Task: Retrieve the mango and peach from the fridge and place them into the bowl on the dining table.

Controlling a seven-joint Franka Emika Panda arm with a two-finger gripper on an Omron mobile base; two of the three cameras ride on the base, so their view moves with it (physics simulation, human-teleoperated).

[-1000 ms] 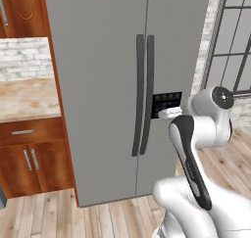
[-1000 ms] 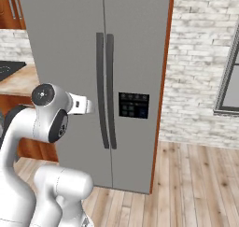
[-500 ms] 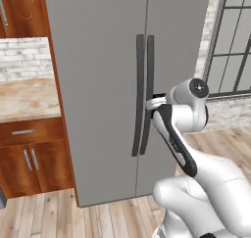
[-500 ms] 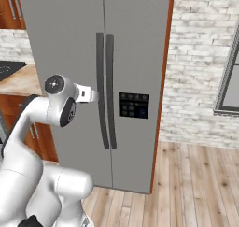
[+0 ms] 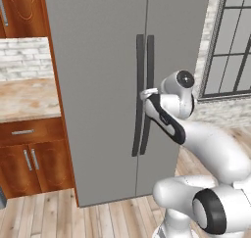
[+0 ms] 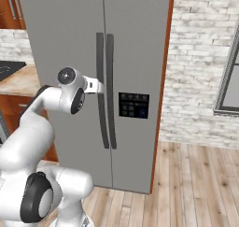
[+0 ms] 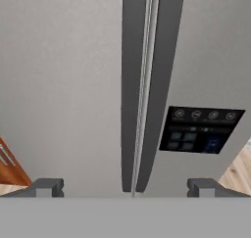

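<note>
The fridge [image 5: 108, 85] stands shut straight ahead of the tool [image 7: 125, 185], whose jaws gape wide and empty, flanking both handles [image 7: 142, 85]. Opening a door is the step in hand; next calls for closing on one handle, I judge. A stone-topped surface [image 5: 27, 99] lies off its left, brick wall [image 6: 200, 72] right, plank floor [image 6: 196, 184] below.

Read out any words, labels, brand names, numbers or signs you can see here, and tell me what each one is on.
No text can be read in these pictures.
The black control panel on the fridge door carries small round icons and lit squares: too small and blurred to read.
The fridge doors and their handles show no brand or label.
</note>
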